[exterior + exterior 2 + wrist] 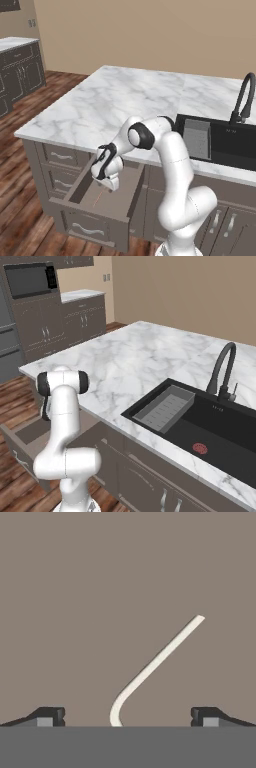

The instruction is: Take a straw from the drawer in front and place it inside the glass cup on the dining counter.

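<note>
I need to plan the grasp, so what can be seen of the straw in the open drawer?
The straw lies flat on the drawer floor, loose, nothing gripping it. In the hand view it looks like a thin whitish tube, straight for most of its length, curving at its near end between the open fingers. From the left base view it is only a faint pinkish line under the hand.

Straw [155, 664] on open drawer [120, 192] floor
</note>
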{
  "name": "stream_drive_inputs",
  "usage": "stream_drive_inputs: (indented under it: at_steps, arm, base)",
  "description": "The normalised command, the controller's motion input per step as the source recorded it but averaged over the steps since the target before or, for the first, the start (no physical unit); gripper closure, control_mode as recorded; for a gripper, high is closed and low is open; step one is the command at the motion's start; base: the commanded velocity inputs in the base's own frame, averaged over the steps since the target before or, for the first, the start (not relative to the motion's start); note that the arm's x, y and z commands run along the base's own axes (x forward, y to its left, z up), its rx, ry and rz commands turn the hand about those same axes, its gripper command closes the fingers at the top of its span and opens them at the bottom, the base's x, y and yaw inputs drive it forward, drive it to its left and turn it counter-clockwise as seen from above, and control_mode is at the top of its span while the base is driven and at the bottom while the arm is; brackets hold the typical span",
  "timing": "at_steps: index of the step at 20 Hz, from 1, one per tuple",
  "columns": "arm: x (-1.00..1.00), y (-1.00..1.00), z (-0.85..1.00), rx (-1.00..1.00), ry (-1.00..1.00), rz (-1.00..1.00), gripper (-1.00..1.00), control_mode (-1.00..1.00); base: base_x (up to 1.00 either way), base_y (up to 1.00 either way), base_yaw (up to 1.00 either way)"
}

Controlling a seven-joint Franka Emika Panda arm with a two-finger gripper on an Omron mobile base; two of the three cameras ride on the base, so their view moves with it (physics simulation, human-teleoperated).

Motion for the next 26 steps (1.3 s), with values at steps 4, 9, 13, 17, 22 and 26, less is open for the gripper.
stream_drive_inputs:
  at_steps: [4, 9, 13, 17, 22, 26]
  arm:
    - [0.03, 0.0, -0.19, 0.0, 0.03, -0.04, -1.0, -1.0]
    - [-0.01, 0.0, -0.3, 0.0, 0.02, -0.04, 1.0, -1.0]
    - [-0.2, -0.04, -0.35, 0.0, 0.0, -0.04, 1.0, -1.0]
    - [-0.27, -0.08, -0.19, 0.0, -0.02, -0.03, 1.0, -1.0]
    - [-0.3, -0.02, -0.03, 0.0, -0.01, -0.01, 1.0, -1.0]
    - [-0.19, 0.0, 0.07, 0.0, -0.01, -0.01, 1.0, -1.0]
  base:
    - [0.0, 0.0, 0.0]
    - [0.0, 0.0, 0.0]
    - [0.0, 0.0, 0.0]
    - [0.0, 0.0, 0.0]
    - [0.0, 0.0, 0.0]
    - [0.0, 0.0, 0.0]
